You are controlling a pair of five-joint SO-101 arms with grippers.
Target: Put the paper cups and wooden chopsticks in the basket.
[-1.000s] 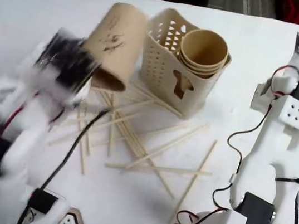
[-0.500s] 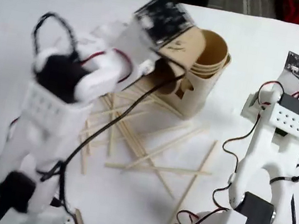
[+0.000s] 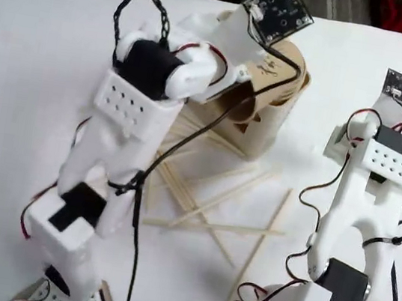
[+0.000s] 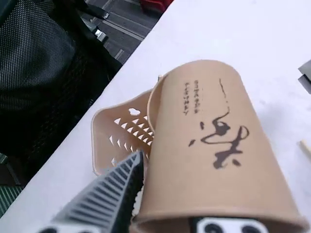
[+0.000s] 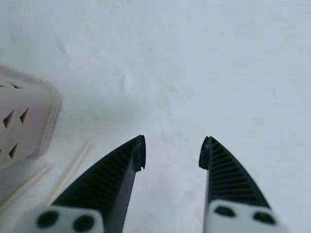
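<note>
My left gripper (image 3: 243, 81) is shut on a brown paper cup (image 3: 260, 99) lying tilted on its side over the cream perforated basket (image 3: 268, 134). In the left wrist view the cup (image 4: 214, 150) is close up, one ribbed finger (image 4: 116, 191) along its side and the basket (image 4: 119, 128) behind it. The rim of cups stacked in the basket (image 3: 302, 69) peeks out beside the held one. Wooden chopsticks (image 3: 209, 197) lie scattered on the table in front of the basket. My right gripper (image 5: 172, 148) hangs open over bare table, right of the basket.
The right arm (image 3: 367, 175) stands at the table's right side. A corner of the basket (image 5: 22, 121) and two chopsticks (image 5: 70, 170) lie near the right gripper. Both arm bases sit at the front edge. White table stretches left of the left arm.
The left arm has swung right and forward with the cup, from left of the basket to over its opening. The right arm shifted slightly early on, then stayed still.
</note>
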